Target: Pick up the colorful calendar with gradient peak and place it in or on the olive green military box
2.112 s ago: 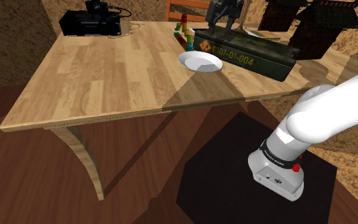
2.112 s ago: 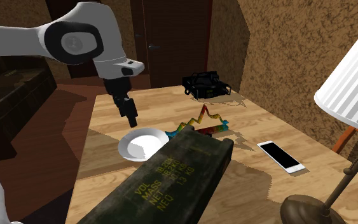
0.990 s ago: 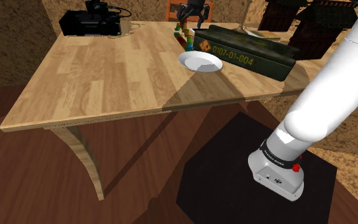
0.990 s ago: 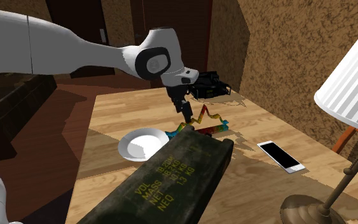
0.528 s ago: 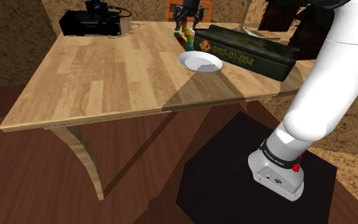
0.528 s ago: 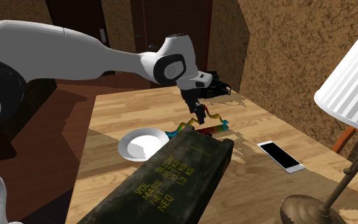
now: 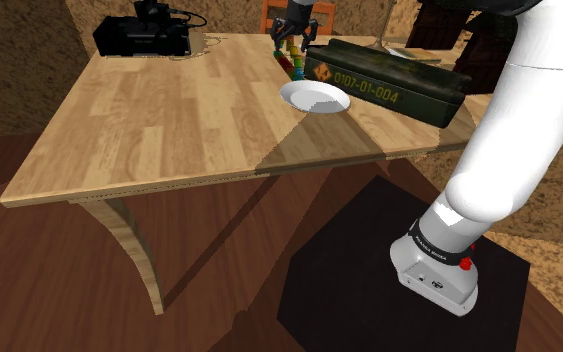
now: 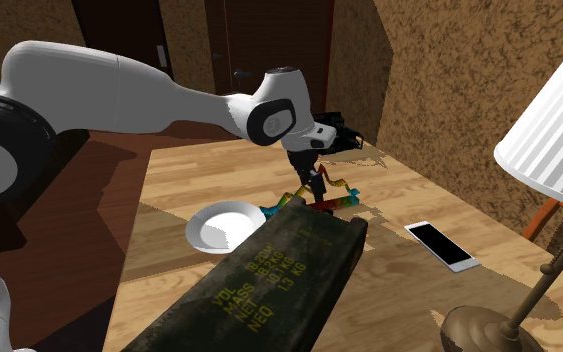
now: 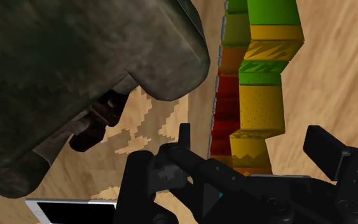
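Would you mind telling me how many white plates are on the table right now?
1. The white plate lies on the wooden table, beside one end of the olive box; another could be hidden behind the box.

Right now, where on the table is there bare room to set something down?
The widest bare wood lies between the black device, the plate and the table's near edge. A smaller strip runs between box and phone. Crowded: around the calendar, under the hand, beside the box's end.
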